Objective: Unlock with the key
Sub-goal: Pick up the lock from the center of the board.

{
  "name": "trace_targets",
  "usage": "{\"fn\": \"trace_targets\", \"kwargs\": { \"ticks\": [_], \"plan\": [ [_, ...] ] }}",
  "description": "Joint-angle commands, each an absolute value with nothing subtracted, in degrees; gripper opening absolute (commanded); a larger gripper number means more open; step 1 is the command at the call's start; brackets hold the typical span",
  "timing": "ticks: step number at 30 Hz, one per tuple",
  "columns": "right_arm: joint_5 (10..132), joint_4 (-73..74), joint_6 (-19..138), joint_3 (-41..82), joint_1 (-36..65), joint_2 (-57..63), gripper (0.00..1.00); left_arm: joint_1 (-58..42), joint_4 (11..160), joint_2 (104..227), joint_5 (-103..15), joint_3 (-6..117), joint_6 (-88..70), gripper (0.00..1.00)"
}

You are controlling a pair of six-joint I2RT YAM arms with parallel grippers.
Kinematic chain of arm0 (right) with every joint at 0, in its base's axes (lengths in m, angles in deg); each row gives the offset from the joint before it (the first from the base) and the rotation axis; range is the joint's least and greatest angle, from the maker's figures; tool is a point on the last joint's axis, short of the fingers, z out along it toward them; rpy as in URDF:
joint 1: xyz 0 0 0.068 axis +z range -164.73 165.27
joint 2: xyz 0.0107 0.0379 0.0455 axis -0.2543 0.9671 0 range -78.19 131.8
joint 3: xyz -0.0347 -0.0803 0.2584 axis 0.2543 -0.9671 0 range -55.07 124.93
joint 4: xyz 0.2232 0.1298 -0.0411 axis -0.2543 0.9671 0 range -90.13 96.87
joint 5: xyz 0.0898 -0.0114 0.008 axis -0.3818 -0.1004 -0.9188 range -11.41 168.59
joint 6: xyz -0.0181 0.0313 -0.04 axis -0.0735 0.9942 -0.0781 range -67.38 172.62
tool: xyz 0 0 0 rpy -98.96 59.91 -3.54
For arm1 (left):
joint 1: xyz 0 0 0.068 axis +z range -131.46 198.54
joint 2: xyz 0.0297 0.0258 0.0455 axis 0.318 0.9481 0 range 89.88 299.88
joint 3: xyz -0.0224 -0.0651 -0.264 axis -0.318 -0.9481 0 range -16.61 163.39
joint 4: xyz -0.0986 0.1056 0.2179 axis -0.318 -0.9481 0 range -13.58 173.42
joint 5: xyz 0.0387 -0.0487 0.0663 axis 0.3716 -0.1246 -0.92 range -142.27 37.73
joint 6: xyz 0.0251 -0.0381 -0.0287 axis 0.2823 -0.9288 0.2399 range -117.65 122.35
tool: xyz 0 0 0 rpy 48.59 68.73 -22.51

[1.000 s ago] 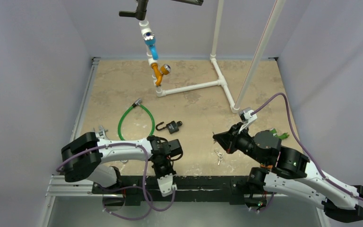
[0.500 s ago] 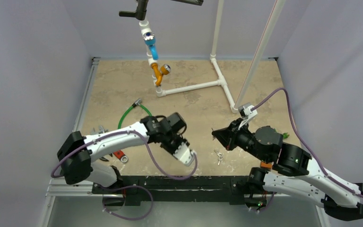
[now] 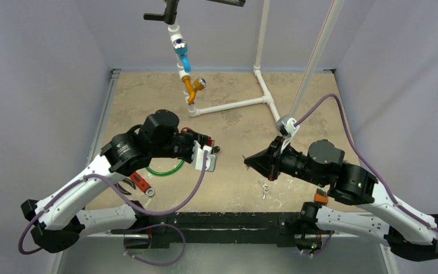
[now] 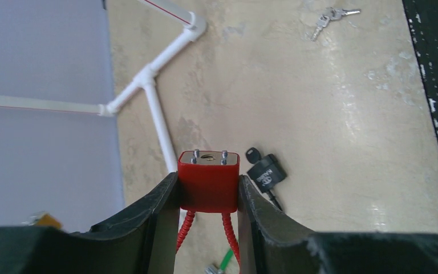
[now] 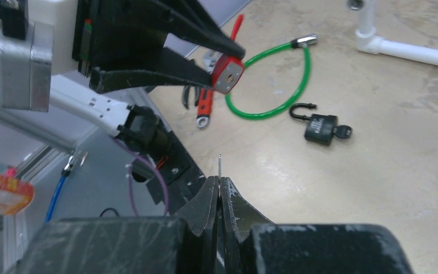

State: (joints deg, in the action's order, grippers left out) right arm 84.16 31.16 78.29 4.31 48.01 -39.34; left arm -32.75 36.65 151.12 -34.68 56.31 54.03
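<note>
Left wrist | left gripper (image 4: 208,191) grasps red padlock (image 4: 208,174) by its sides, keyhole face outward for access | right gripper (image 5: 219,181) clenched on key (image 5: 219,164), blade aimed toward red padlock, well apart

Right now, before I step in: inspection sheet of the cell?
Surface: beige mottled table.
Job's things: red padlock held above the table; key, only its thin tip showing.
Clutter: black padlock, shackle open, its own key inserted; green cable loop; spare keys; red-handled tools.
End effectors: left end effector clamped on red padlock; right end effector shut on key.
Cables: purple cables loop free off both arms.
Surroundings: white pipe frame with blue and orange valves; grey walls.
</note>
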Motion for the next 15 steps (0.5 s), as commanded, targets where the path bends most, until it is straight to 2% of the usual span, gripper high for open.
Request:
{"fn": "trace_targets", "kwargs": {
  "ticks": [1,8,15],
  "plan": [
    [71.7,28.6,73.5,11.6,48.2,-33.7,0.00,-33.1,40.3,147.0,-35.0,61.0,60.8,0.00],
    [64.2,27.4,68.6,18.3,48.2,-26.3,0.00,-38.0,35.4,144.6,-45.2,65.3,77.2,0.00],
    [60.2,29.9,64.5,24.1,48.2,-21.0,0.00,-37.7,35.8,142.0,-45.3,64.7,81.9,0.00]
  ]
}}
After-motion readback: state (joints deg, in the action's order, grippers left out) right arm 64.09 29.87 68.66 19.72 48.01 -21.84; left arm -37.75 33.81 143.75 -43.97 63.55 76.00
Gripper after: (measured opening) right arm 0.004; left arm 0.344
